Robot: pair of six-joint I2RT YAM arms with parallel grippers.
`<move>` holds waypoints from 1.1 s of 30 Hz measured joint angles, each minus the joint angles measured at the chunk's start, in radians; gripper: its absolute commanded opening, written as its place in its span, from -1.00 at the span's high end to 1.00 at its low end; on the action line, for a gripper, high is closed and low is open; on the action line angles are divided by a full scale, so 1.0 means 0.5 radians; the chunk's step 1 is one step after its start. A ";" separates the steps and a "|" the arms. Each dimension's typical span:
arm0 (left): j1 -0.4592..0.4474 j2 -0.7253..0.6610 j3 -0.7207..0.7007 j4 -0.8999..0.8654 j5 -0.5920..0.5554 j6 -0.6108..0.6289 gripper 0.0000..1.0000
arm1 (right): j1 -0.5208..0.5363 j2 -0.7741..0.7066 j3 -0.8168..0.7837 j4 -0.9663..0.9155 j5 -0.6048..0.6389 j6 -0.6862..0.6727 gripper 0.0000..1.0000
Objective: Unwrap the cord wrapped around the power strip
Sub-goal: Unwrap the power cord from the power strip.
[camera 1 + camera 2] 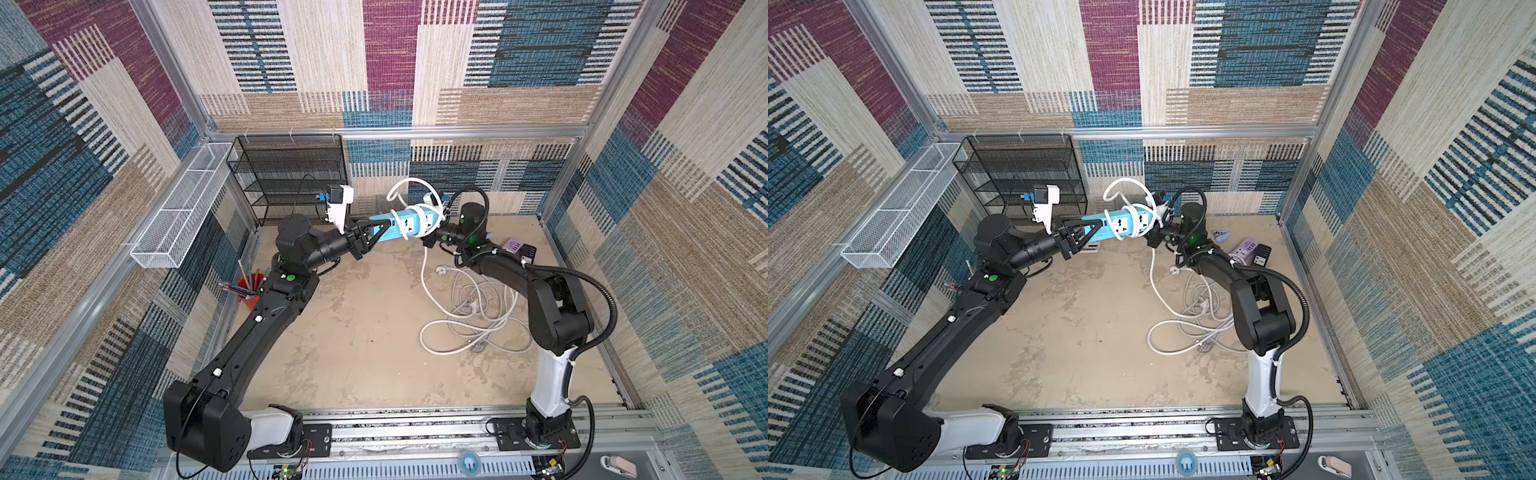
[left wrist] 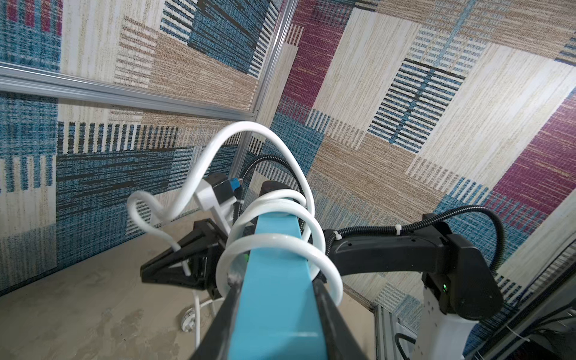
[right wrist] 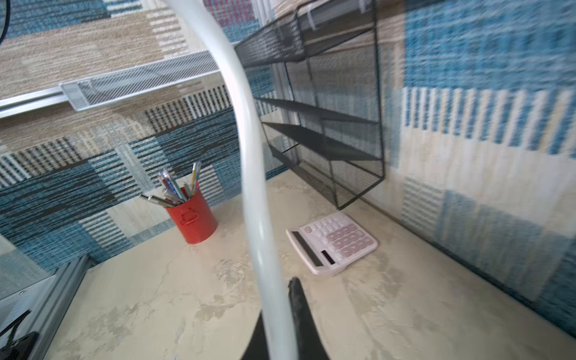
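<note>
Mostly the containers sit at the left and rear: red cup (image 3: 193, 218) on the table (image 1: 365, 340) by the left wall, stuffed with pens (image 3: 176, 190) standing at angles; white wire basket (image 1: 183, 208) hung on the left wall; black mesh rack (image 1: 291, 166) hung on the back wall. Pink calculator (image 3: 332, 243) lies flat below the rack. Power strip (image 1: 395, 226), light blue, is up off the table, roughly level, near the back between the two arms. Left gripper (image 1: 374, 233) clamps its left end, a finger (image 2: 330, 311) pressed along each side. White cord (image 1: 415, 187) winds in a few loose loops round the strip's right end, one loop arching high above it. Right gripper (image 1: 429, 241) is pinched tight on the cord just beside that end; from there the cord drops to a tangle of cables (image 1: 469, 307) on the table. Left arm reaches long from the near-left base, wrist turned toward centre; right arm stands up from its base, elbow folded, forearm angled in toward the strip.
</note>
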 measured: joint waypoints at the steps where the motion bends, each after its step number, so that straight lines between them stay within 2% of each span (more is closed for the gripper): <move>1: -0.003 0.008 0.003 -0.002 0.000 0.001 1.00 | -0.041 -0.015 0.025 -0.006 0.001 0.008 1.00; 7: -0.008 0.040 0.012 -0.041 -0.008 0.021 1.00 | -0.212 -0.246 0.140 -0.053 0.002 0.001 1.00; 12: -0.005 0.033 0.033 -0.175 -0.125 0.098 1.00 | -0.325 -0.533 0.040 -0.131 0.018 -0.050 1.00; 25: 0.108 -0.145 -0.043 -0.313 -0.571 0.270 1.00 | -0.350 -1.244 -0.652 -0.396 0.037 -0.128 1.00; 33: 0.194 -0.277 -0.153 -0.317 -0.830 0.375 1.00 | -0.349 -1.505 -1.035 -0.537 0.026 -0.111 1.00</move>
